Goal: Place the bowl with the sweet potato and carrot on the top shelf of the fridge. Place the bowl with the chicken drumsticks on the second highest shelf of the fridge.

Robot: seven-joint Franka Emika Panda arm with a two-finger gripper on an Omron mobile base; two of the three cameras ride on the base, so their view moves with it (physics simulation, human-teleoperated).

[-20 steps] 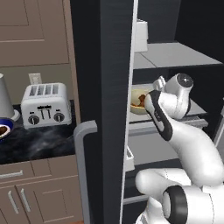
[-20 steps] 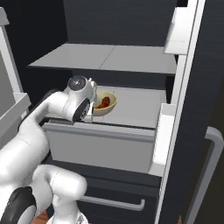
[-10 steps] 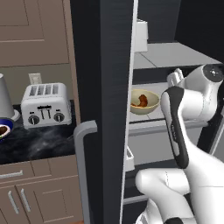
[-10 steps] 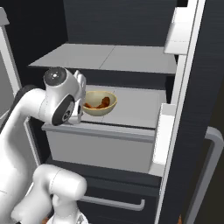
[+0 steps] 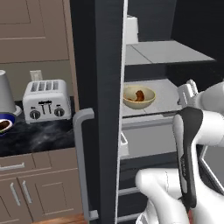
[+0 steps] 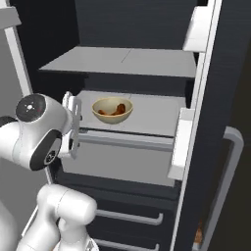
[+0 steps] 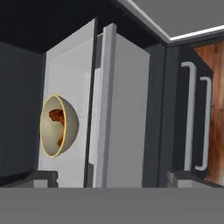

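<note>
Bowl (image 5: 139, 97) with the chicken drumsticks sits upright on the second shelf (image 5: 164, 96) of the open fridge, and you can see the reddish-brown pieces inside its pale yellow rim. In your right base view the same bowl (image 6: 112, 110) rests toward the left front part of that shelf (image 6: 152, 115), with the top shelf (image 6: 127, 61) above it bare. In your hand view the bowl (image 7: 58, 126) appears rolled on its side because the camera is turned, and it lies left of centre against the grey shelf surface.

Your gripper (image 6: 74, 126) is apart from the bowl, just outside the shelf's front left corner in the right base view, and at the right of the shelf in the left base view (image 5: 187, 94). Nothing is between the fingers, and the two dark fingertips (image 7: 41, 177) at the bottom of the hand view stand far apart, so the claw is wide.

Further out on your left, a silver toaster (image 5: 46, 100) stands on the dark counter (image 5: 39, 138), beside a pale upright container (image 5: 6, 92) at the frame edge. The fridge door (image 5: 103, 109) stands open between the counter and the shelves
</note>
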